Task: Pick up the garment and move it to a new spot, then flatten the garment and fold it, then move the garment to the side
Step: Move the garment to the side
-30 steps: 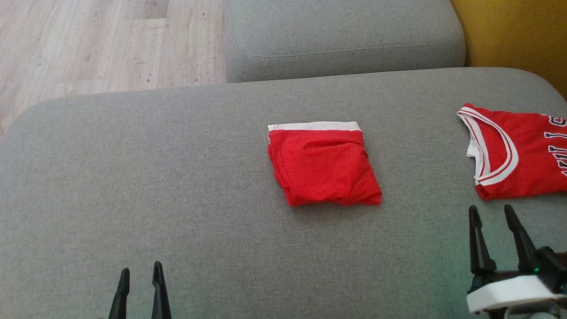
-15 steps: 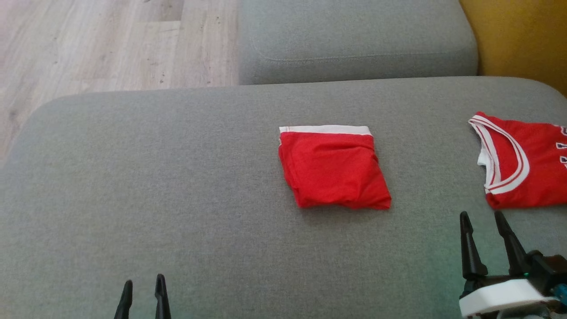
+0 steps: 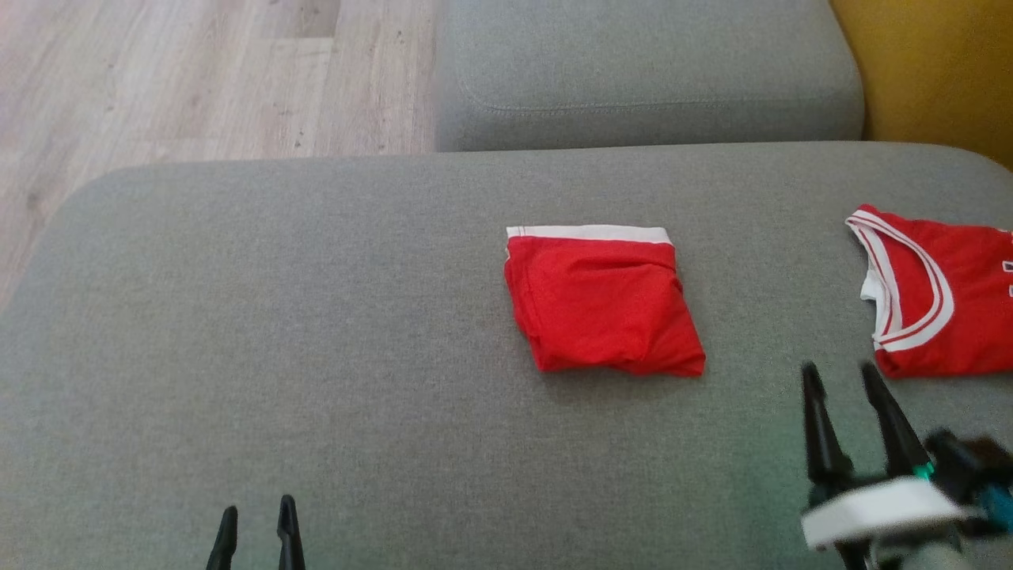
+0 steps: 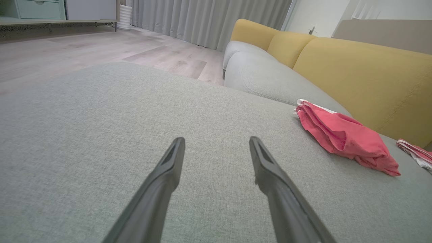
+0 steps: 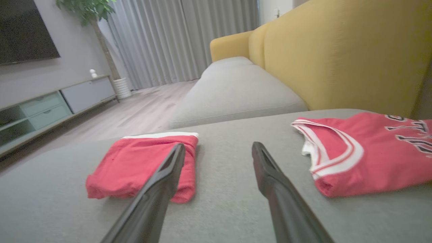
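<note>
ahead of the right gripper (image 3: 839, 370) and off to its left, the folded red shorts (image 3: 605, 305) lie flat on the grey seat cushion (image 3: 316, 332), with the white waistband on the side farthest from the gripper. the shorts are well apart from both grippers. the right gripper hovers low over the cushion with its two fingers spread and nothing between them. in its wrist view the shorts sit beyond its left finger and a red jersey (image 3: 950, 293) beyond its right finger, and the gap between the fingers aims at the bare cushion between the two garments. the left gripper (image 3: 258, 508), its fingers likewise apart and empty, has the shorts ahead and far to its right.

judged step: the shorts already form a compact packet, so what seems left is carrying them to the side. to do this well, the right gripper should swing left and descend on the nearest corner, where the layers stack. it should slide one finger beneath every layer and close on the whole stack so the fold holds. the lift should only just clear the cushion, and the set-down should be apart from the jersey.
</note>
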Motion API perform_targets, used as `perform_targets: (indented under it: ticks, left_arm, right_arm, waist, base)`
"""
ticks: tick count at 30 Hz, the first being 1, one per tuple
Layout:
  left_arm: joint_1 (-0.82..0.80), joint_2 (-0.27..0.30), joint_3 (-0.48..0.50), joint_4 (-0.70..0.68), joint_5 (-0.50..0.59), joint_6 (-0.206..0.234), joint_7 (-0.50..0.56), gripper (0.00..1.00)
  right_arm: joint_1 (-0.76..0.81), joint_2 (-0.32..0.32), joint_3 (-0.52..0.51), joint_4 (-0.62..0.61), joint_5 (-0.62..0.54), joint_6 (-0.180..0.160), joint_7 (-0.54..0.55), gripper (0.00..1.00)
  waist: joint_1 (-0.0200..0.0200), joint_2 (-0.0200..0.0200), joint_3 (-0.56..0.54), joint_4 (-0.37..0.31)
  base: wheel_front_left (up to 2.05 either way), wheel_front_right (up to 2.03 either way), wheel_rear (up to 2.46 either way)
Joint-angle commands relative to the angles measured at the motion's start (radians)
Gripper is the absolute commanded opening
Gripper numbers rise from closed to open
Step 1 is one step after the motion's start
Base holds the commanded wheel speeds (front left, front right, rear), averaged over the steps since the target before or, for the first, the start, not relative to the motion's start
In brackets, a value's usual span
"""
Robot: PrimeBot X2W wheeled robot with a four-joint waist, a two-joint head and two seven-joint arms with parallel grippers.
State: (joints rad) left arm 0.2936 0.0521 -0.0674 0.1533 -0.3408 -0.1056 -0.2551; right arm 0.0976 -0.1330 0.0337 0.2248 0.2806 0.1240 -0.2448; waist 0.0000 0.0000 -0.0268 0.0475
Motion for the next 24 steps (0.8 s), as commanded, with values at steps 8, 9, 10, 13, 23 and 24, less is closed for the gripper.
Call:
perform_targets:
  ticks: [8, 9, 10, 13, 23, 24]
  left_arm:
    - [-0.062, -0.002, 0.003, -0.040, -0.005, -0.001, -0.007, 1.00]
    - [-0.071, -0.002, -0.002, -0.040, -0.006, -0.002, -0.007, 1.00]
    - [-0.080, -0.002, -0.009, -0.040, -0.009, -0.003, -0.007, 1.00]
    - [-0.112, -0.002, -0.032, -0.036, -0.020, -0.004, -0.007, 1.00]
    - [-0.175, -0.002, -0.104, -0.006, -0.060, 0.007, -0.007, 1.00]
    - [-0.176, -0.002, -0.105, -0.005, -0.063, 0.009, -0.007, 1.00]
  right_arm:
    - [-0.308, -0.043, 0.060, -0.071, 0.195, 0.007, 0.366, 1.00]
    - [-0.344, -0.033, 0.047, -0.046, 0.208, 0.007, 0.425, 1.00]
    - [-0.380, -0.030, 0.039, -0.020, 0.203, 0.007, 0.475, 1.00]
    - [-0.478, 0.005, 0.005, 0.084, 0.197, 0.007, 0.591, 1.00]
    - [-0.653, 0.055, -0.165, 0.461, 0.108, 0.007, 0.647, 1.00]
    - [-0.661, 0.057, -0.178, 0.487, 0.100, 0.007, 0.646, 1.00]
  waist:
    - [0.0000, 0.0000, 0.057, 0.013]
    - [0.0000, 0.0000, 0.069, 0.019]
    - [0.0000, 0.0000, 0.083, 0.028]
    - [0.0000, 0.0000, 0.126, 0.060]
    - [0.0000, 0.0000, 0.200, 0.193]
    - [0.0000, 0.0000, 0.203, 0.201]
  base:
    - [0.00, 0.00, 0.00]
    - [0.00, 0.00, 0.00]
    - [0.00, 0.00, 0.00]
    - [0.00, 0.00, 0.00]
    - [0.00, 0.00, 0.00]
    - [0.00, 0.00, 0.00]
